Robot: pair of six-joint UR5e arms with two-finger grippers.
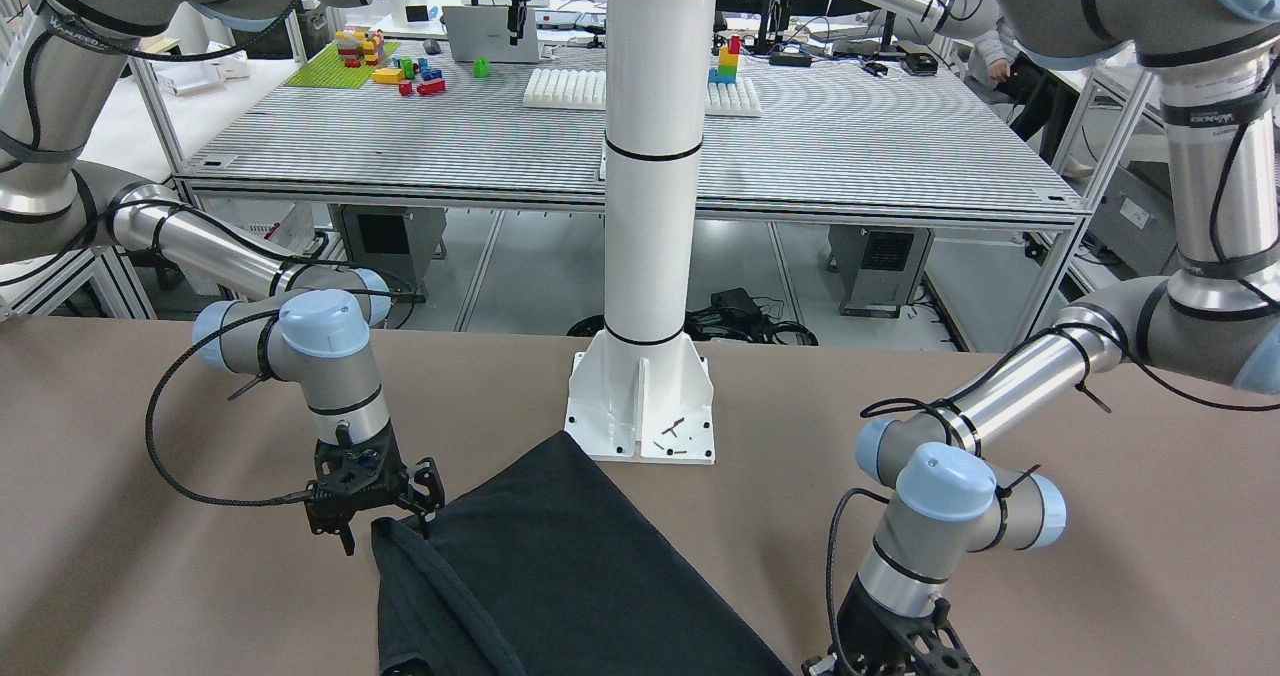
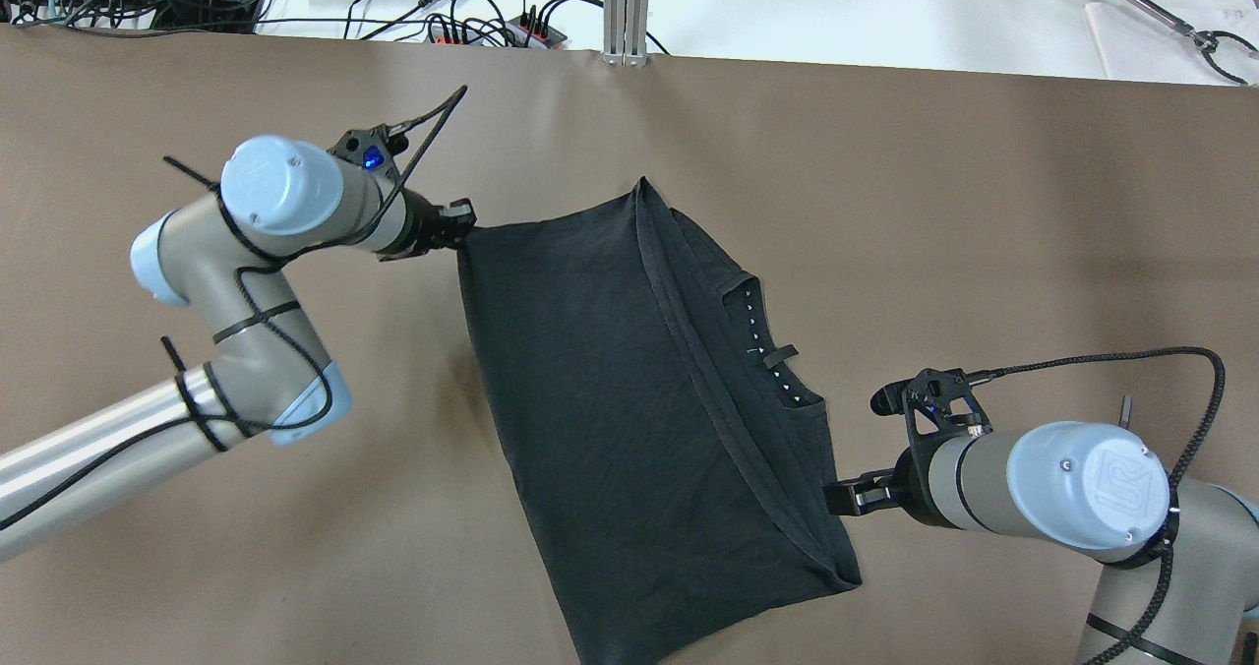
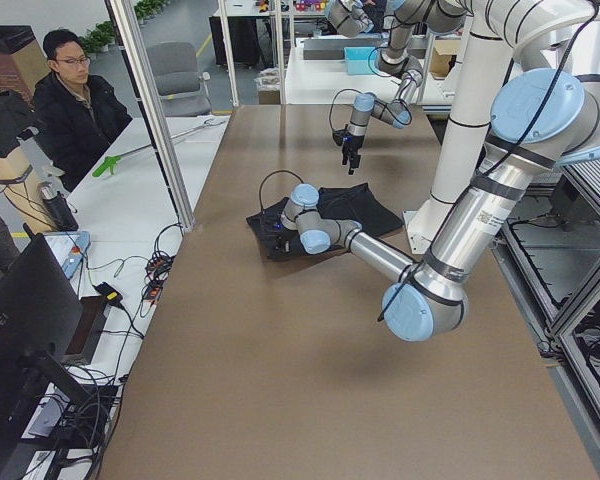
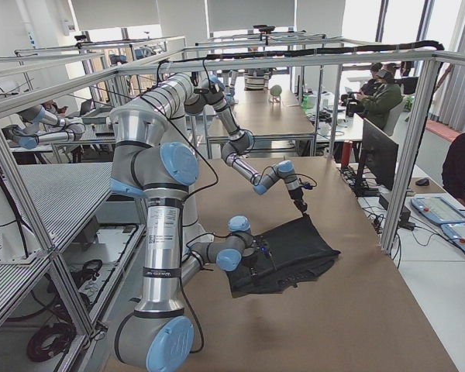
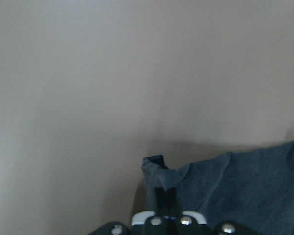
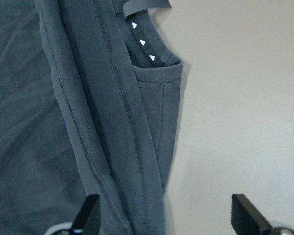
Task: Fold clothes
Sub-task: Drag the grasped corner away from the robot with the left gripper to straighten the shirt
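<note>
The clothes [image 2: 610,399] are one dark, thin garment lying slanted across the middle of the brown table. A folded hem band and a neck label with small white triangles [image 2: 757,331] run along the side nearer my right arm. My left gripper [image 2: 464,222] is shut on the garment's far left corner; the left wrist view shows its fingertips [image 5: 159,183] pinching the fabric [image 5: 235,191]. My right gripper [image 2: 842,496] is open at the garment's right edge. In the right wrist view its fingers [image 6: 90,215] straddle the hem [image 6: 137,161] without closing. In the front view the right gripper [image 1: 388,526] hovers over that edge.
The white pole's base plate [image 1: 642,406] stands just behind the garment's near corner [image 1: 565,441]. Bare brown tabletop [image 2: 984,252] lies on both sides. Cables and power strips [image 2: 472,16] line the far edge. A person [image 3: 75,100] sits beside the table's far side.
</note>
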